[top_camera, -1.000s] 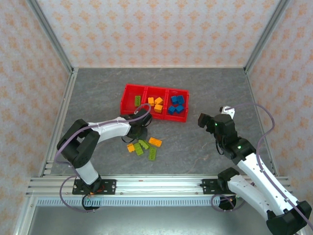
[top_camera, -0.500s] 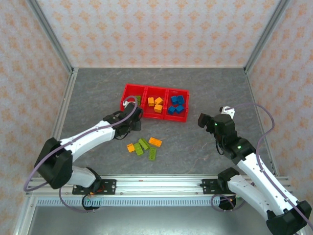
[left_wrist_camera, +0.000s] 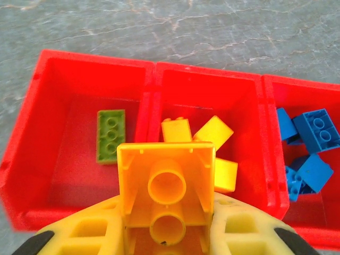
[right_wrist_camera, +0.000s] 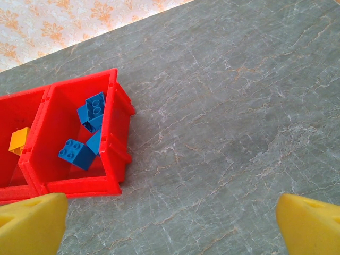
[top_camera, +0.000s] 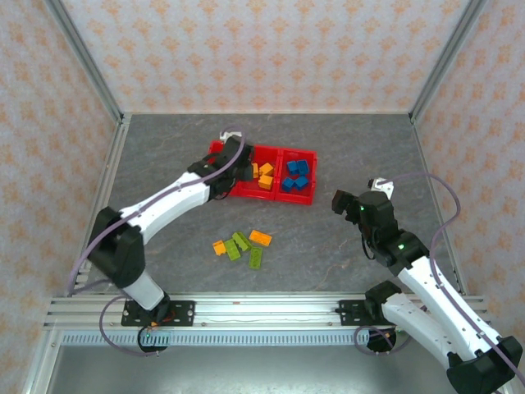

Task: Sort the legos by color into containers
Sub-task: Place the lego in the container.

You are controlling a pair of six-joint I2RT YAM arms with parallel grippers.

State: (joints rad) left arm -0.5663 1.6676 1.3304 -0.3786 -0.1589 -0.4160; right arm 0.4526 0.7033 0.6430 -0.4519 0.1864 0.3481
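The left jaws gripped a yellow brick (left_wrist_camera: pixel 166 186) above the red tray (left_wrist_camera: pixel 90 59), over the wall between its left and middle compartments. The right jaws gaped empty over the table (right_wrist_camera: pixel 239 106). Five loose bricks (top_camera: pixel 242 244) lay nearer the arms.

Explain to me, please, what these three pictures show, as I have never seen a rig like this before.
You see two robot arms at the near edge of a grey table. The wide picture comes from a fixed camera above and behind them; the other two come from a camera on each wrist. The left tool is closed on a yellow brick, held over a red tray of three compartments: a green brick in the left, yellow bricks in the middle, blue bricks in the right. The right tool is open and empty, over bare table beside the tray. A few loose bricks, green and orange-yellow, lie nearer the arms.
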